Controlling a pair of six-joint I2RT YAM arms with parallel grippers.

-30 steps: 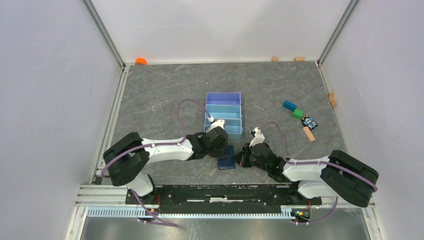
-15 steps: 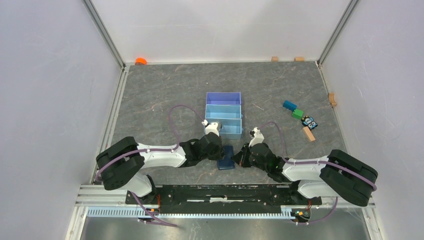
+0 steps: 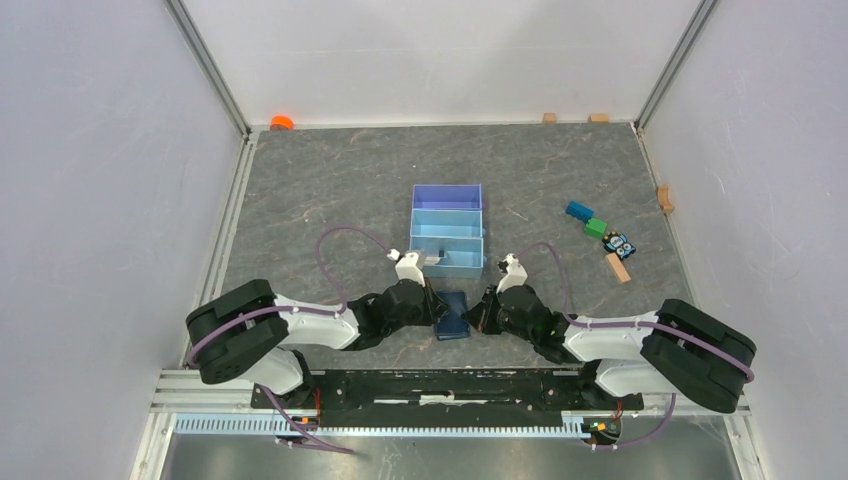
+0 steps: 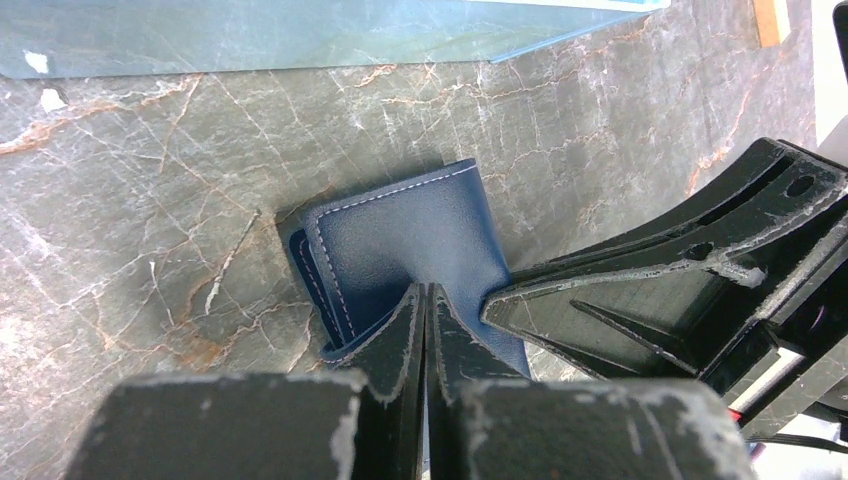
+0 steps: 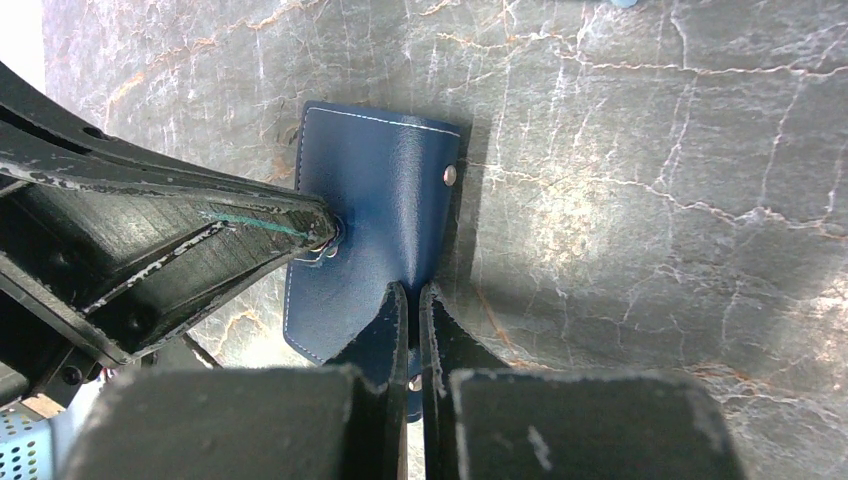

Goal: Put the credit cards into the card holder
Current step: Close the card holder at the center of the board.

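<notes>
The card holder (image 3: 455, 315), a dark navy wallet, lies folded on the table between my two grippers. Seen from the left wrist, my left gripper (image 4: 425, 290) is shut, with its tips resting on the card holder's cover (image 4: 400, 235) and nothing visible between them. My right gripper (image 5: 410, 290) is shut on the card holder's (image 5: 365, 190) near edge, beside a metal snap. A pale flat piece that looks like a credit card (image 3: 432, 259) lies in the near compartment of the blue tray (image 3: 447, 195).
Coloured toy blocks (image 3: 579, 210) and a wooden block (image 3: 618, 267) lie to the right of the tray. An orange object (image 3: 282, 122) sits in the back left corner. Small wooden blocks (image 3: 549, 117) lie along the back wall.
My left gripper has turned in place at the card holder's left side. The right arm and the card holder have stayed put.
</notes>
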